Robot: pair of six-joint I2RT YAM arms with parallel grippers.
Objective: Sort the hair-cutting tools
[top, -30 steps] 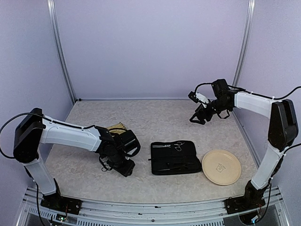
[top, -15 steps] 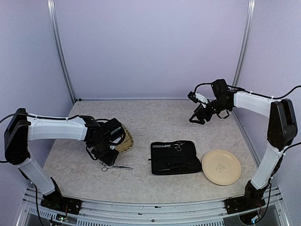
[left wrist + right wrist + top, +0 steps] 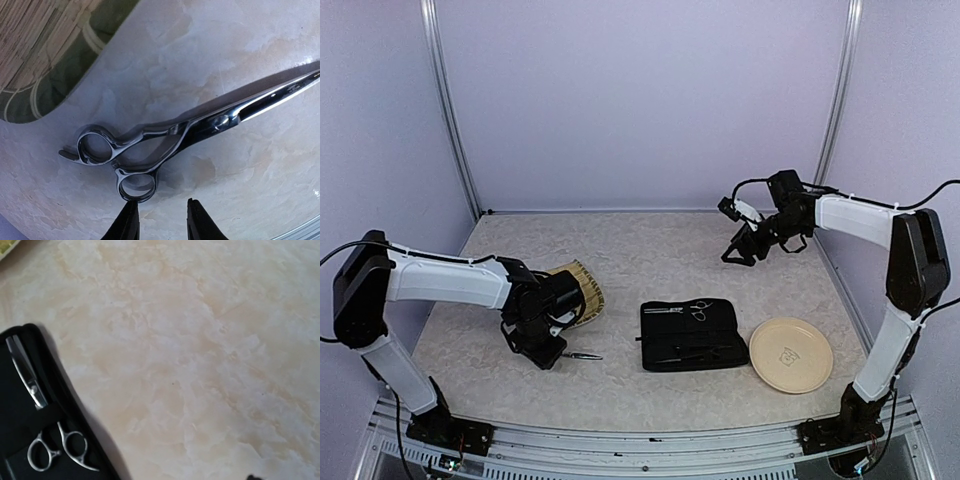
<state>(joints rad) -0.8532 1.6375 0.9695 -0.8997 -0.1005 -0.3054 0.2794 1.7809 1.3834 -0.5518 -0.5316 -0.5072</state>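
One pair of silver scissors (image 3: 165,137) lies flat on the table, ring handles towards my left gripper (image 3: 161,212). That gripper is open and empty just in front of the rings, its left fingertip (image 3: 129,216) at the lower ring. From above, the left gripper (image 3: 546,350) hides the handles and only the blade tip (image 3: 586,356) shows. A second pair of scissors (image 3: 695,308) lies in the open black case (image 3: 688,335); it also shows in the right wrist view (image 3: 47,442). My right gripper (image 3: 737,253) hangs open and empty, high at the back right. No hair clips are distinguishable.
The woven bamboo tray (image 3: 584,287) lies just behind my left gripper, and its edge shows in the left wrist view (image 3: 45,55). A round beige plate (image 3: 790,354) sits right of the case. Purple walls enclose the table.
My left gripper drew back to the left, leaving the scissors on the table, then came down again at their handles. The right arm has not moved.
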